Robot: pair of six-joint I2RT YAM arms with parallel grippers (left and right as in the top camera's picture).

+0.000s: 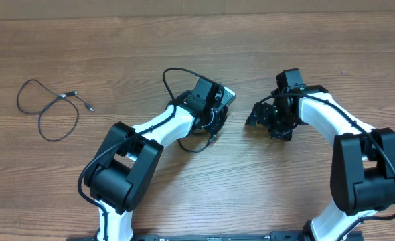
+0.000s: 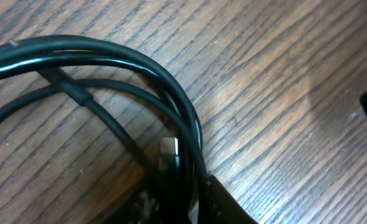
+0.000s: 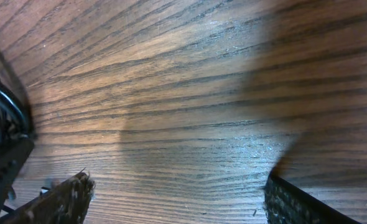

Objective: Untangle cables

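Overhead: the left gripper (image 1: 216, 106) reaches forward on a bent arm and tips down into the tangled cables (image 1: 176, 69). A separate cable (image 1: 50, 110) lies well off to its left.

Left wrist: loops and a plug (image 2: 169, 147) crowd just ahead of the fingers. I cannot tell whether they are pinched. Pulling several strands together could tighten the knot.

Right wrist: the right gripper (image 3: 174, 199) hangs wide open and empty.

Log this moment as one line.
left gripper: at cable bundle, grip unclear | right gripper: open, empty | loose cable: apart, far left

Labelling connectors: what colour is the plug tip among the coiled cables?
Silver-white plug tip, clearest in left wrist view.
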